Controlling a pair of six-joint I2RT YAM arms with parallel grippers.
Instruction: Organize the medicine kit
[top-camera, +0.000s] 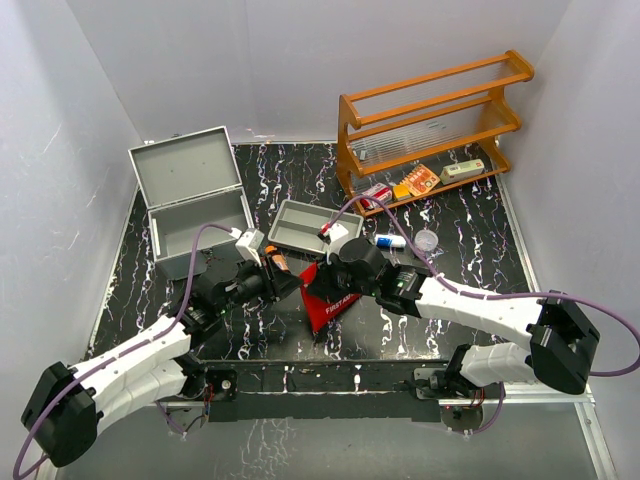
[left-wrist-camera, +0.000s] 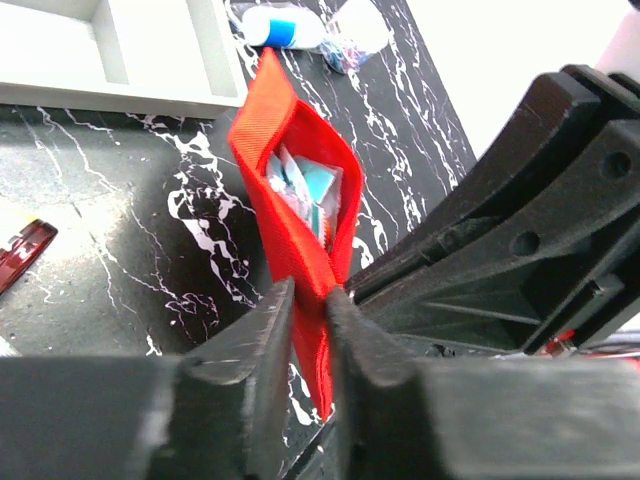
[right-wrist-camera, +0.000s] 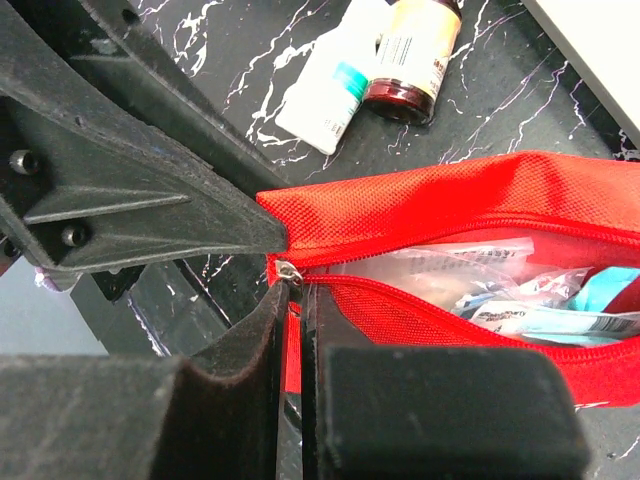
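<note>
Sitting open at the far left of the bench, the medicine kit looks stiff and heavy; grab its thin rim. The left pincer and right pincer each pinch the red pouch.

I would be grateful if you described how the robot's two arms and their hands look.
The left arm and right arm have white shell links with bulky black joints. A purple cable loops along each. The left hand and right hand are black, with tapered, wedge-shaped fingers.
</note>
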